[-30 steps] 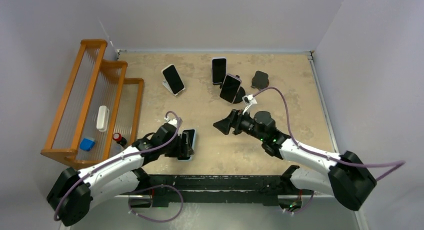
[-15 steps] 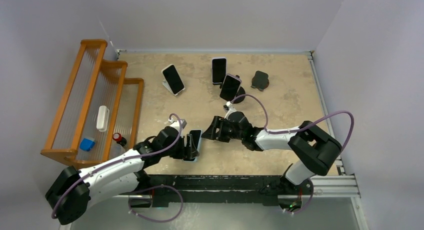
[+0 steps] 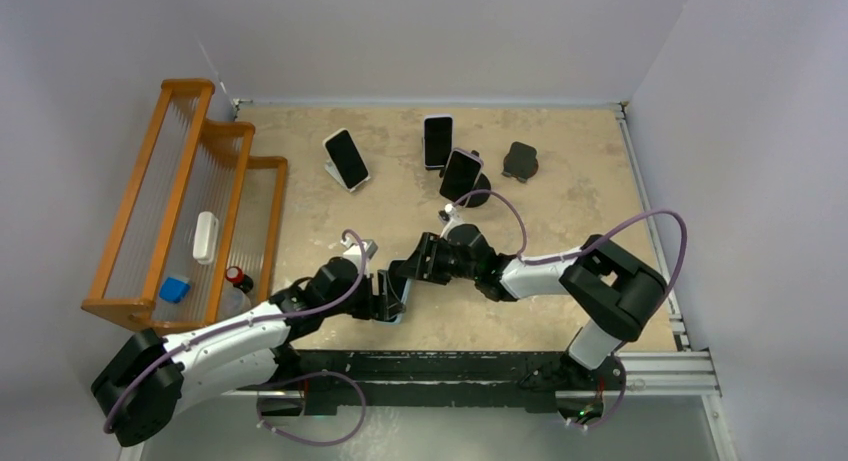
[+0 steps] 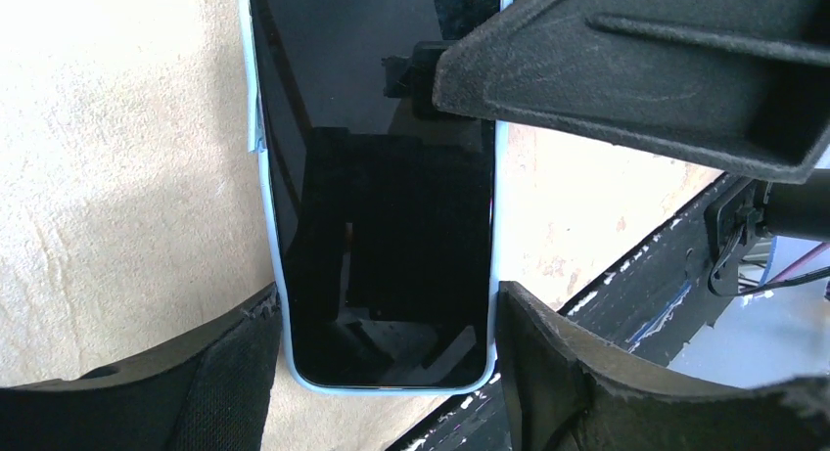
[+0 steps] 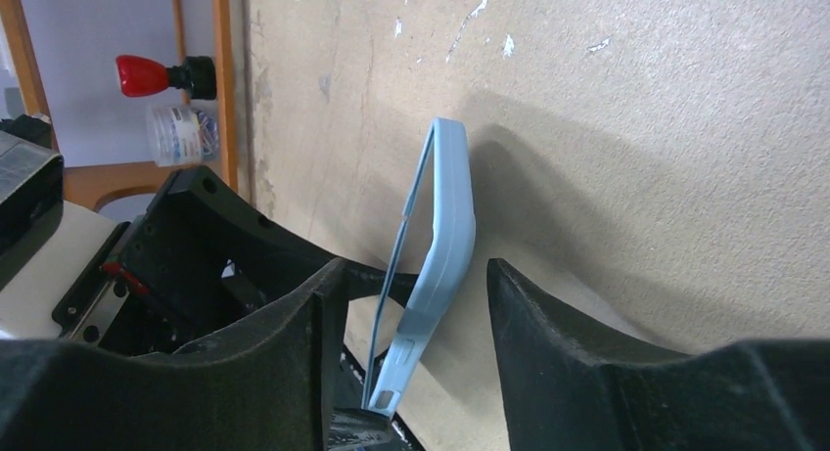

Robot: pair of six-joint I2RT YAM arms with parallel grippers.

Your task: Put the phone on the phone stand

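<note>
Clamped in the left gripper (image 4: pixel 387 307), across both long edges close to one short end: the phone (image 4: pixel 391 206), black screen, pale blue case. Tilted up from the table (image 3: pixel 560 221) with the screen turned away from it, on the near side and left of centre, between the two arms. Impossible to tell whether the lower end touches the tabletop. Around the phone's other end: the right gripper (image 5: pixel 416 267), jaws at a middling width, one finger to each face of the case, close in, with a thin gap on the back side and no firm contact to be made out. From the left wrist, one right finger (image 4: pixel 636 69) lying across the top of the screen. Well apart, toward the far right: the black stand (image 3: pixel 519 161), standing on its own. Left of it, along the far side, three other phones, one propped on a white stand (image 3: pixel 346 159), one upright (image 3: pixel 437 141), one on a dark round base (image 3: pixel 460 176). At the left edge, a wooden rack (image 3: pixel 187 84), and in it, near its near end, a red-capped bottle (image 5: pixel 161 74).
</note>
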